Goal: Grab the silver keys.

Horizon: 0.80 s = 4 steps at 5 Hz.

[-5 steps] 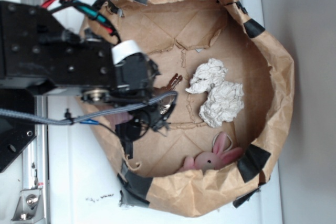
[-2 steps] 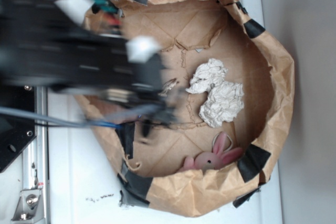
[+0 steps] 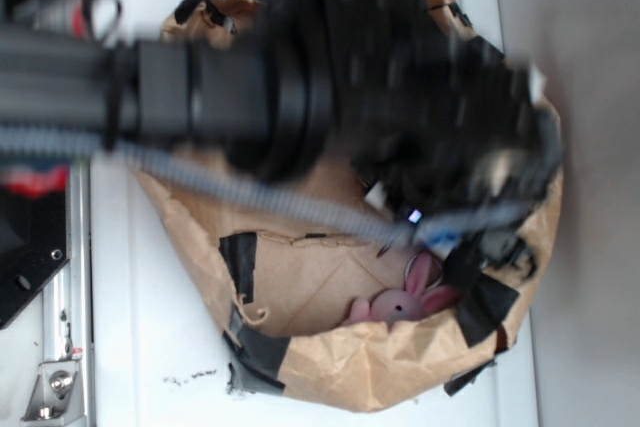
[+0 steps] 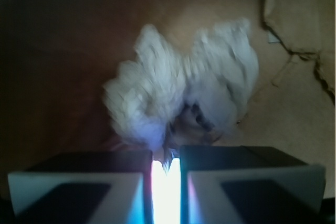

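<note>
The pincer [image 4: 167, 153] is drawn almost shut: in the wrist view its two pale-edged fingers [image 4: 79, 182] stand side by side with only a thin bright slit between them. At the mouth of that slit a small dark sliver is pinched. From it the silver keys [image 4: 193, 123] show as a blurred grey-brown shape. Their long axis runs from the fingertips up and to the right in that view, the far end pointing toward the right lobe of the crumpled paper wad [image 4: 152, 87]. Single keys and the ring are too smeared to make out. The wad lies behind the keys on the brown floor of the paper bag [image 4: 294, 103].

From outside, the black arm [image 3: 250, 97] is heavily blurred. It reaches from the bag's left edge across its middle to the right wall, hiding the wad and the keys. The bag's folded rim [image 3: 330, 367] rests on the white surface [image 3: 150, 327], patched with black tape [image 3: 485, 307] at the lower right corner. The pink plush bunny [image 3: 400, 302] lies against the bag's bottom edge, just left of that tape, ears pointing up and right.
</note>
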Tool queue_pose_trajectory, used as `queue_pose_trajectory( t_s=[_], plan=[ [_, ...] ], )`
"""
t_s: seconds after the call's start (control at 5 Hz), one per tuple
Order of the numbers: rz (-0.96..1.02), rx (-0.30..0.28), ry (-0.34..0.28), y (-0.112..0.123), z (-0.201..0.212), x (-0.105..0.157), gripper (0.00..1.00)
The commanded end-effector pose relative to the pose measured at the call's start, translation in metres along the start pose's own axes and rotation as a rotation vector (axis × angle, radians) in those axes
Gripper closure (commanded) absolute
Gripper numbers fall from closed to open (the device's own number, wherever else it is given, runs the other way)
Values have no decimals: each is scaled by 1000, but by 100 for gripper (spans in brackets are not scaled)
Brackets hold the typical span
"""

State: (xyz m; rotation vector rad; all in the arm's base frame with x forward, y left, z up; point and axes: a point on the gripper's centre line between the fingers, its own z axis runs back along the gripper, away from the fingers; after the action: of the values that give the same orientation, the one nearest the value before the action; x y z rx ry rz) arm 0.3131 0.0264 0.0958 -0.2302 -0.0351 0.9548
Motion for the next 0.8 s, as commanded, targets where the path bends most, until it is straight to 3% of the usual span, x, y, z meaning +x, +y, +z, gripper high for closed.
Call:
queue_pose_trajectory(
  t_s=[0.0,0.2,0.4,0.6],
  plan=[
    [-140,-162,-74,17,68,-19,100],
    [-218,-232,-81,59,125,-38,100],
    [-215,-191,-63,90,137,-50,100],
    [-231,-185,-67,110,144,-51,100]
  ],
)
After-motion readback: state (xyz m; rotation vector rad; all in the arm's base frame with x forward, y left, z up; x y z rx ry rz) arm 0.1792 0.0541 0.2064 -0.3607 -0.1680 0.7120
